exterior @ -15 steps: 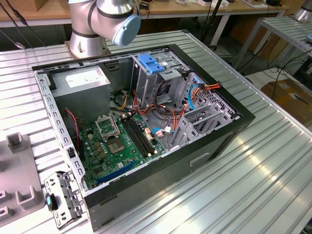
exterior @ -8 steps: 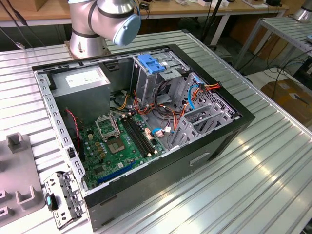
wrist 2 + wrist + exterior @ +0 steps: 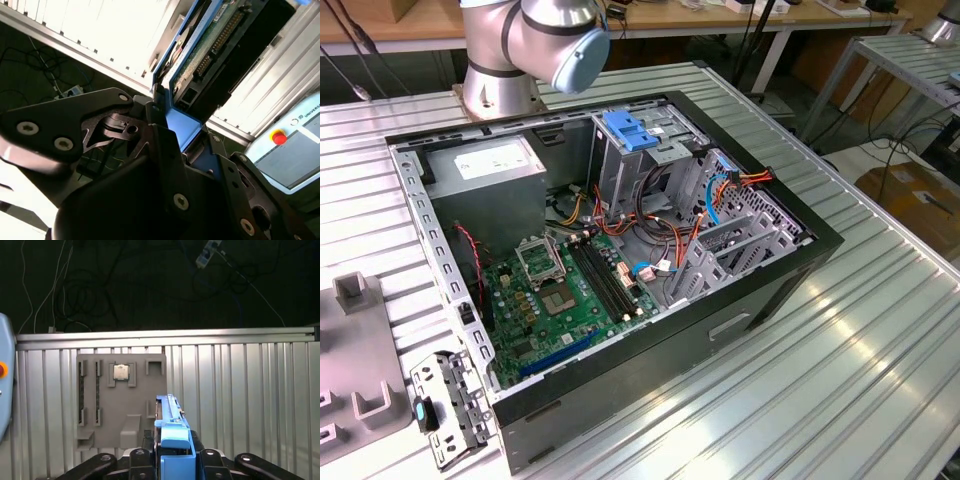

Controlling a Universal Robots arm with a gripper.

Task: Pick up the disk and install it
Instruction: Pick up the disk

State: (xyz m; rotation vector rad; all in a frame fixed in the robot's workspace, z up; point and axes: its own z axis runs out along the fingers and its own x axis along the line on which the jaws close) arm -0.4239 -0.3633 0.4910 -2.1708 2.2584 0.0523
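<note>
In both wrist views my gripper is shut on the disk. The disk sits in a blue plastic carrier, and its green circuit board and dark body extend away from the black fingers. In the first wrist view the disk is seen edge-on, held above the ribbed metal table. The exterior view shows the arm rising out of the picture behind the open computer case. Inside the case stands a tall metal drive cage with a blue latch on top.
The case holds a grey power-supply box, a green motherboard and loose coloured cables. A grey fixture plate with a chip lies on the table beside the case. A metal bracket lies at the case's corner.
</note>
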